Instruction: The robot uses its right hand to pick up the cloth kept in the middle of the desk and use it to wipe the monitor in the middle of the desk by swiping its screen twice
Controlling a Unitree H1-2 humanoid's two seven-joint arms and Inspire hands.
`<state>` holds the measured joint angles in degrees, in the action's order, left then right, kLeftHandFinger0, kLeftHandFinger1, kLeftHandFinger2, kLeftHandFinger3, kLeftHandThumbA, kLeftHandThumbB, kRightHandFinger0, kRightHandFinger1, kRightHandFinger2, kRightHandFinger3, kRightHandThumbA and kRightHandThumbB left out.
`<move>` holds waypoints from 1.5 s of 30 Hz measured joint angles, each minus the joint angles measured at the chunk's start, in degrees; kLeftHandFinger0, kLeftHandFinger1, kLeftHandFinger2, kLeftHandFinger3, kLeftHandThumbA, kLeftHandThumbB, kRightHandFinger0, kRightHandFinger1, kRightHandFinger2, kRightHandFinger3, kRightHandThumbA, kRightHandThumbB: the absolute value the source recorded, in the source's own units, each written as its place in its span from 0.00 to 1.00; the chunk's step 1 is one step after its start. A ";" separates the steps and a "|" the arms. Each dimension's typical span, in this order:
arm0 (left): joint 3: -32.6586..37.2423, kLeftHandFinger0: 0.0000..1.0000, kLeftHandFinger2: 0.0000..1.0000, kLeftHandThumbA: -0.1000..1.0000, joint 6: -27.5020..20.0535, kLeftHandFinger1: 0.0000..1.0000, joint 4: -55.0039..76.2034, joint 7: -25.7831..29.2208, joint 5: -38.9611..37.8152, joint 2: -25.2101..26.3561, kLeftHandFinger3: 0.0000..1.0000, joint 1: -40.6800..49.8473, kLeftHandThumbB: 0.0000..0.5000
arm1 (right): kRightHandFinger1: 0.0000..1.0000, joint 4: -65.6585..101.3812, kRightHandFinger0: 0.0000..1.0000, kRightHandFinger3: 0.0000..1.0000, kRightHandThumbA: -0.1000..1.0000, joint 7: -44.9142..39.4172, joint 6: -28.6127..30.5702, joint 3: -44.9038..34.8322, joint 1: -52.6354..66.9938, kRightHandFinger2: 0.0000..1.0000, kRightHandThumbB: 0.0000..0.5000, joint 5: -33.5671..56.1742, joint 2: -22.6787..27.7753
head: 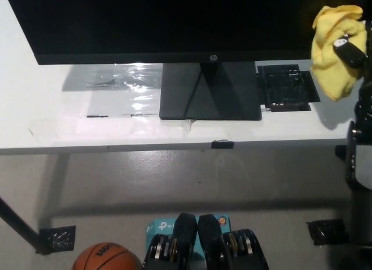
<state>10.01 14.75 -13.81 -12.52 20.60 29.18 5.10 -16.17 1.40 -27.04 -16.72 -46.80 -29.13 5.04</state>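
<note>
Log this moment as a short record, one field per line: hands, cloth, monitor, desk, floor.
right hand: shut on the yellow cloth, at the picture's right edge
left hand: not in view
cloth: bunched, raised at the monitor's lower right corner
monitor: dark screen, stand on the white desk
desk: black tape right of the stand
floor: basketball at lower left

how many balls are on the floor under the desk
1. A basketball lies on the floor at the bottom left of the head view, cut off by the picture's lower edge. Others could be hidden beneath the desk.
</note>
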 measured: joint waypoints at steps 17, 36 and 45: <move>0.58 1.00 1.00 0.35 -0.05 1.00 0.00 0.00 0.25 -0.01 1.00 -0.48 1.00 | 0.01 -8.75 0.00 0.25 0.00 4.34 -0.14 6.39 -7.28 0.14 0.13 0.36 -3.34; 1.84 1.00 1.00 0.39 0.31 1.00 0.52 -0.11 1.37 0.05 1.00 -0.66 0.97 | 0.00 -8.99 0.00 0.32 0.00 6.89 -0.14 12.66 -12.07 0.26 0.16 0.30 -14.09; 1.60 1.00 1.00 0.40 0.22 1.00 0.71 -0.11 1.41 0.06 1.00 -0.38 1.00 | 0.00 -8.95 0.00 0.11 0.00 6.85 -0.14 14.37 -12.90 0.29 0.25 0.53 -15.40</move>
<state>11.61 14.97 -13.10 -12.62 22.01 29.24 4.72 -25.12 8.25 -27.18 -2.35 -59.69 -28.60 -10.36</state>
